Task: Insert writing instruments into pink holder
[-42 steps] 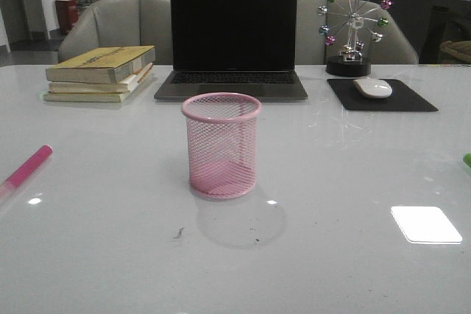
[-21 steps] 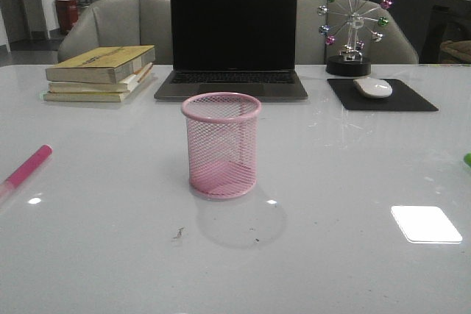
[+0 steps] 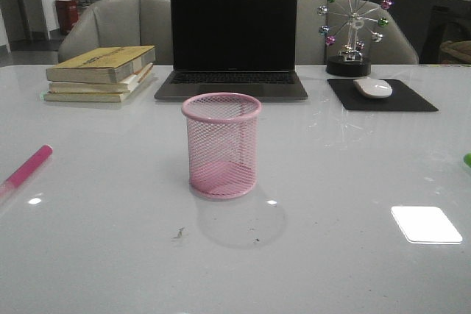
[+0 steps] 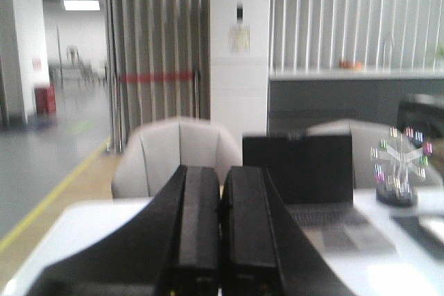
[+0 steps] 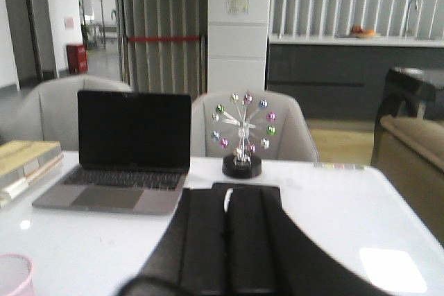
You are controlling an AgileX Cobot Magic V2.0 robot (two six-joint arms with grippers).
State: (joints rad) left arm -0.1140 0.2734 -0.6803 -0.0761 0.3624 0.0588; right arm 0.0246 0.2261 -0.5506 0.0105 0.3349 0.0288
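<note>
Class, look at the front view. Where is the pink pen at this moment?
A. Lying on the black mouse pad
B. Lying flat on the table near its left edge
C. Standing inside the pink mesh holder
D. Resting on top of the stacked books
B: the pink pen lies flat on the table by the left edge, apart from the pink holder, which stands empty.

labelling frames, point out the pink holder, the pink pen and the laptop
pink holder [image 3: 221,154], front view, on its mesh wall
pink pen [image 3: 28,165], front view, mid-barrel
laptop [image 3: 233,27], front view, on its dark screen

Pink wire-mesh holder [image 3: 221,145], glossy white table [image 3: 331,255], matt black mouse pad [image 3: 383,97]
</note>
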